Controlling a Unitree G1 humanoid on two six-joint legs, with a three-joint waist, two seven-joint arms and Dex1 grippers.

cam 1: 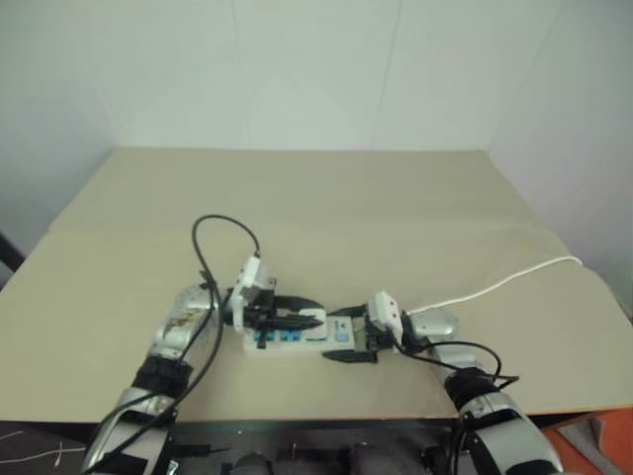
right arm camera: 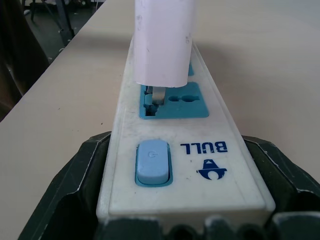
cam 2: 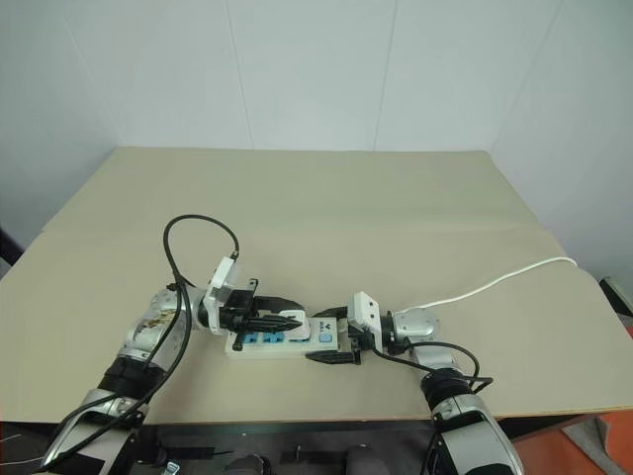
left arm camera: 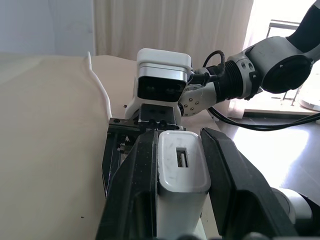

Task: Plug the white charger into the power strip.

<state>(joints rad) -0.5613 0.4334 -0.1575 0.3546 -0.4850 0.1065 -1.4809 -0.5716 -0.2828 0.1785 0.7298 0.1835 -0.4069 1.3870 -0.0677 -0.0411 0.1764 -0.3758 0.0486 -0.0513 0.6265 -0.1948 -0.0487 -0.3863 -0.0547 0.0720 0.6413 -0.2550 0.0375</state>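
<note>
The white charger (right arm camera: 162,42) stands upright over the blue socket nearest the switch end of the power strip (right arm camera: 182,165), prongs entering it; the long white strip lies flat on the table (cam 1: 326,208).

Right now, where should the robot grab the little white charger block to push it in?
By its two flat long sides, coming level from the side, as the left end effector does: the small white plastic charger is a smooth rectangular block, prongs facing the long white power strip.

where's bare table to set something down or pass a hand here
Bare: the table from the back wall to the arms, and its left side. Right side is bare except the thin white cable. Crowded: front centre, where both claws meet at the power strip and the white charger.
</note>
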